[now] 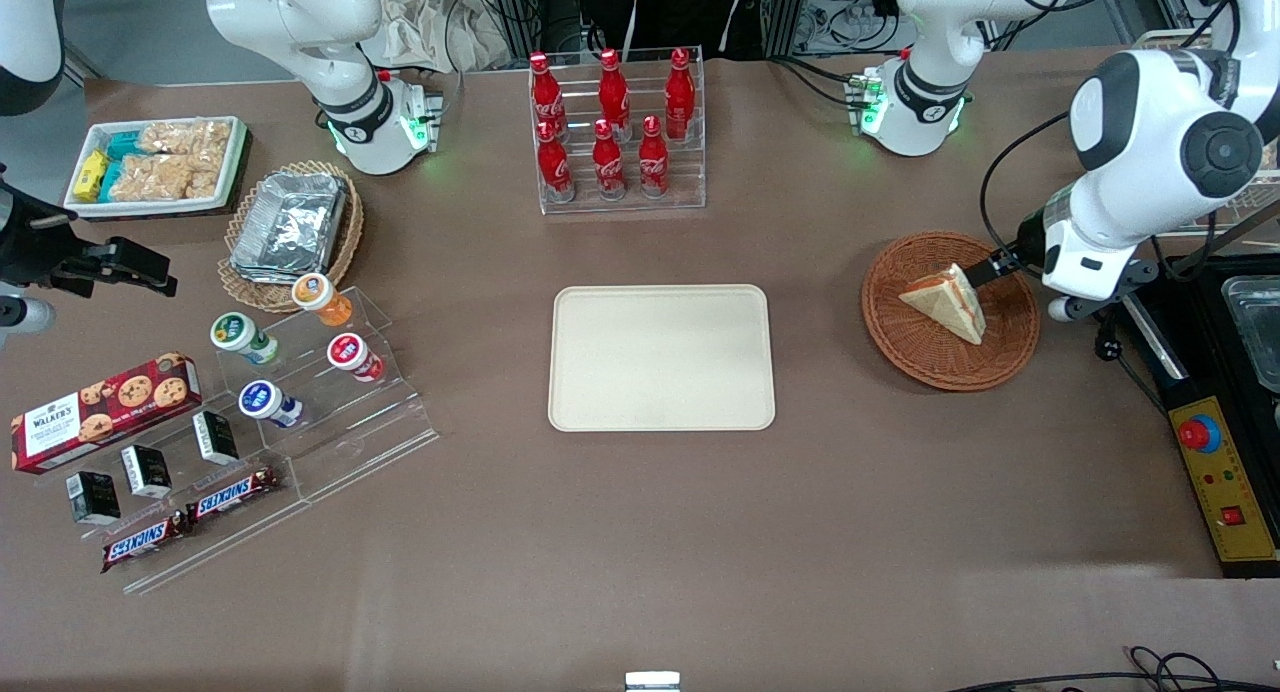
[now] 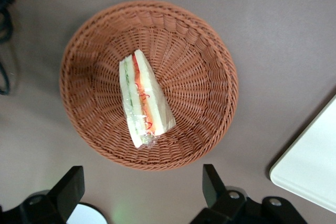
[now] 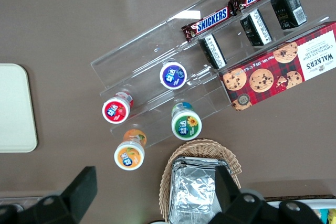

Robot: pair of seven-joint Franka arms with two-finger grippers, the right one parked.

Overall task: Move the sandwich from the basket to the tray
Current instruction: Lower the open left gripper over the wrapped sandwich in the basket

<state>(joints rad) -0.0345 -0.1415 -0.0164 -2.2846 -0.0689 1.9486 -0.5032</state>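
Currently our hand (image 2: 142,190) hovers over the wicker basket (image 2: 210,66) at right of the front frame, fingers apart to straddle the sandwich (image 2: 143,100) lying inside; the tray (image 1: 661,358) waits mid-bench.

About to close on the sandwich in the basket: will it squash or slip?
The sandwich looks like soft white bread, so it probably squashes under a firm pinch. Its clear wrap looks glossy, so it may slip. It lies loose in the basket and could slide. The gripper hovers above, fingers open.
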